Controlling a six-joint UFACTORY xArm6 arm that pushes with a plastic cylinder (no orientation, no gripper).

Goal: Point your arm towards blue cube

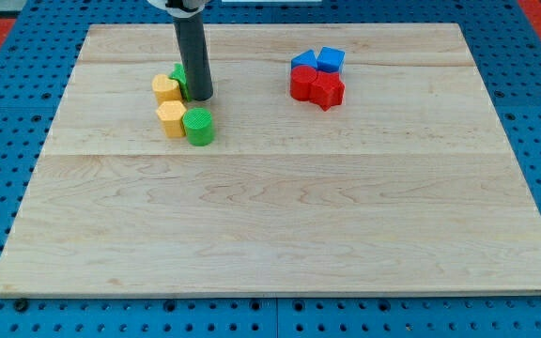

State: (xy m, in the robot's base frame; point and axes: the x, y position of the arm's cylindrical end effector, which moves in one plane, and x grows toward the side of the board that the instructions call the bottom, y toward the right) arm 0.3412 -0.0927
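My tip [200, 97], a bare rod with nothing to clamp, rests among the yellow and green blocks. The blue cube [331, 60] lies well apart toward the view's right, slightly toward its top.

green blocks [198, 126], yellow blocks [171, 119], red blocks [316, 87]

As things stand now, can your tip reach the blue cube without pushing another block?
Probably yes. My tip sits among the yellow and green blocks at the view's left; the blue cube lies to the right. Bare board leads there around the blue triangle, and the red blocks sit below the cube.
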